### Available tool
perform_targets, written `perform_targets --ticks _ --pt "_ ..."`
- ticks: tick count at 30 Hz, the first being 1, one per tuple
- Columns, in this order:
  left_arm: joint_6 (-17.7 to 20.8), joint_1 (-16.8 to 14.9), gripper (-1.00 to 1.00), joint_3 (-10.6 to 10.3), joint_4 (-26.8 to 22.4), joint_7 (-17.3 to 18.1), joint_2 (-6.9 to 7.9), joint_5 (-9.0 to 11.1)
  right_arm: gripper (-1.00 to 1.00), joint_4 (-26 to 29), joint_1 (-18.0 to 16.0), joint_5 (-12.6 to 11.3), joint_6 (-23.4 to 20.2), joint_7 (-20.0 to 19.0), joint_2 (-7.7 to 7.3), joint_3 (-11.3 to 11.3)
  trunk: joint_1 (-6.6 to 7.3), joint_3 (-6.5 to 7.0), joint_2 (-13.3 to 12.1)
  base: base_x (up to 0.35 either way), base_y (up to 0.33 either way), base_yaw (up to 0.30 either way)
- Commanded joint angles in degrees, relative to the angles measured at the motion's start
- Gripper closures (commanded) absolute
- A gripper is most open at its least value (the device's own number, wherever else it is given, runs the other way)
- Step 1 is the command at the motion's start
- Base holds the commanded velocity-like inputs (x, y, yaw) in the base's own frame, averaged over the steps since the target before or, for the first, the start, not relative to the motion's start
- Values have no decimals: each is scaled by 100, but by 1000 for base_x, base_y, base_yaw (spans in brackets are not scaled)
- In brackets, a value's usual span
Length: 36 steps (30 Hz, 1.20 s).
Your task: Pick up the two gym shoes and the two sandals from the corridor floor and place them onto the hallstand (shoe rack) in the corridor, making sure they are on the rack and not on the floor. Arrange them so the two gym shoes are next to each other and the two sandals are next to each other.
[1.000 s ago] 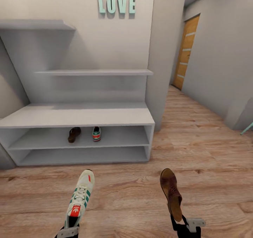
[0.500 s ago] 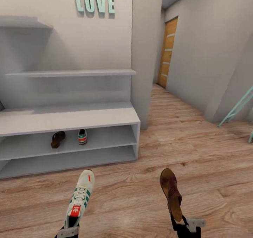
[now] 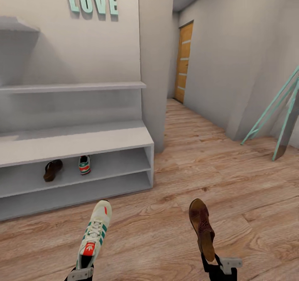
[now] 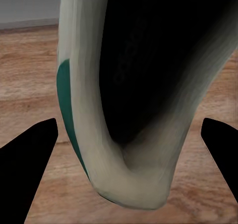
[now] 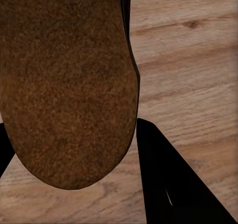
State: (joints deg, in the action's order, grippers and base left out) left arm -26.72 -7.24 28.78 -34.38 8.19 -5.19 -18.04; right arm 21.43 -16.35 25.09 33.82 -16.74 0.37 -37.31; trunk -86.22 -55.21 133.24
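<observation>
Hallstand (image 3: 74, 138) further left than before.

Four shoes, two of each kind.

Two white lace-up sneakers with green stripes (image 3: 95, 234) (image 3: 84, 164); two reddish-brown leather sandals (image 3: 202, 227) (image 3: 52, 169); one pale-grey two-tier shoe rack (image 3: 74, 142); one orange wooden door (image 3: 183, 61); four mint wall letters (image 3: 92, 1).

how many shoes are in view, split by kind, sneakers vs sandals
gym shoes: 2, one on the hallstand's upper tier, one held in the left gripper
sandals: 2, one on the same tier, one held in the right gripper
total: 4
</observation>
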Motion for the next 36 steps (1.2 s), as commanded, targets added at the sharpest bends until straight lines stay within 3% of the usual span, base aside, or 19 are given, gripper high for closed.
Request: perform_targets --ticks 1,21,22,23,24,25,27,30,33,36 --pt "-18 -6 100 49 -3 51 -8 -32 100 1 -6 -2 5 -57 5 -48 1 -5 2 0 0 -22" --pt "-2 -21 100 117 23 14 42 -49 100 11 -7 -9 11 -57 10 -52 1 -5 2 0 0 -2" --pt "132 -214 100 69 19 -24 148 -75 100 53 -6 -25 1 -35 -149 -99 1 -5 2 0 0 0" --pt "220 -350 100 65 21 -25 149 -82 100 61 -7 -35 -7 -34 -267 -108 1 -5 2 0 0 0" --pt "490 -577 100 64 24 -26 154 -117 100 71 -8 -56 -18 -32 -491 -117 1 -5 2 0 0 0" --pt "616 -652 100 65 25 -28 155 -132 100 73 -8 -61 -21 -32 -565 -119 1 -5 2 0 0 0" --pt "1384 -1028 100 66 24 -31 128 -177 100 129 -8 -126 -40 -27 -889 -124 1 -5 2 0 0 0" --pt "1961 -1371 100 71 21 -29 102 -185 100 264 -8 -274 -157 -18 -1131 -126 1 -5 2 0 0 0" --pt "2574 -1899 100 74 26 -41 50 -190 100 506 -8 -656 -751 -25 -1451 -125 1 -5 2 0 0 0" --pt "2871 -2185 100 75 27 -48 8 -190 100 662 -8 -915 -1235 -35 -1592 -122 1 -5 2 0 0 0"
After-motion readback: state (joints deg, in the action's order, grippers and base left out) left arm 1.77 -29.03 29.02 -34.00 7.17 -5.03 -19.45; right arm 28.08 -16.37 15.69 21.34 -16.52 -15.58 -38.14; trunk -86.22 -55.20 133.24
